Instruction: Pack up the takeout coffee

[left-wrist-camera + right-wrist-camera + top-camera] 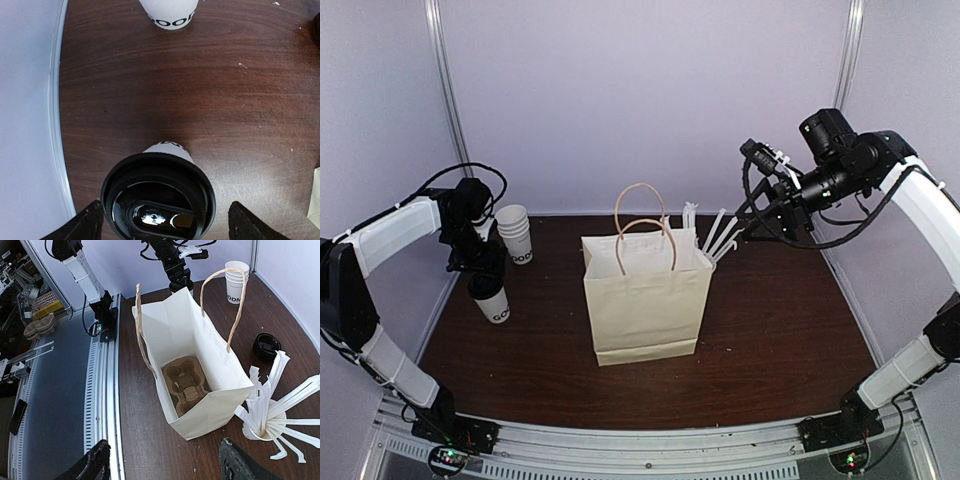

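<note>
The takeout coffee [495, 303], a white cup with a black dome lid, stands upright near the table's left edge. My left gripper [485, 275] hangs right over it. In the left wrist view the lid [157, 197] lies between the two fingers [87, 222], which stand open on either side, with a narrow gap on the right. The white paper bag [645, 290] stands open mid-table. A brown cup carrier [187, 382] lies on its bottom. My right gripper [748, 226] hovers open and empty to the right of the bag, up high [167, 465].
A stack of lidless white cups [516, 235] stands just behind the coffee. A cup of long white straws [265, 425] sits by the bag's far side, with a loose black lid [266, 346] near it. Enclosure walls border the table.
</note>
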Action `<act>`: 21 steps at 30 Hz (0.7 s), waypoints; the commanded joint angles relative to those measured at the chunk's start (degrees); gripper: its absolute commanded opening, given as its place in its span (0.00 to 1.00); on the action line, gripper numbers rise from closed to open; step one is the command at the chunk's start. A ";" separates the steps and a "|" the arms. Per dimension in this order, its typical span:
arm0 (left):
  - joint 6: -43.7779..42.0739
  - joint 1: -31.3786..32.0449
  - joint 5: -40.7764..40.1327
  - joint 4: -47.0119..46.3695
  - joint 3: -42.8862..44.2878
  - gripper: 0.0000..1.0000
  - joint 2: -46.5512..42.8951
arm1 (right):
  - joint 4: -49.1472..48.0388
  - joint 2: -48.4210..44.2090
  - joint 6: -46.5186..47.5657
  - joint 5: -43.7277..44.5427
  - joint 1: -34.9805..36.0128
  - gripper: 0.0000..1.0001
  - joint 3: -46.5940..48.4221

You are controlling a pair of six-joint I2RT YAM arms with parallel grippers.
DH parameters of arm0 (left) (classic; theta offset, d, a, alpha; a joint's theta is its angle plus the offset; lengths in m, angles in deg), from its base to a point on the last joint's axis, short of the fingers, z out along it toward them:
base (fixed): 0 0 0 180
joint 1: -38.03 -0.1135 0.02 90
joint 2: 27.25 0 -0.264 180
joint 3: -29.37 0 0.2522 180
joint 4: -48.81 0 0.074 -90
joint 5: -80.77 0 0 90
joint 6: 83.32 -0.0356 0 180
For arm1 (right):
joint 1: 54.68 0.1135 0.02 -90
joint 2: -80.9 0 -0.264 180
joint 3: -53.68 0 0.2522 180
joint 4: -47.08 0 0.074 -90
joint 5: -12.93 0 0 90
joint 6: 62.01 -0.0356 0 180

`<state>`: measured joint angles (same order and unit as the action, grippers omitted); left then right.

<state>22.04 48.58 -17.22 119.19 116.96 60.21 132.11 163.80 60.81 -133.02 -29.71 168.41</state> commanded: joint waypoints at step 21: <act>0.03 -1.49 0.95 1.02 -1.29 0.78 2.03 | -0.49 -0.80 0.14 -0.90 -0.36 0.74 -0.25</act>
<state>21.97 47.75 -17.74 120.50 116.65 61.55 132.11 163.80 60.81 -133.21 -29.71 168.39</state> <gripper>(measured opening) 0.780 0.743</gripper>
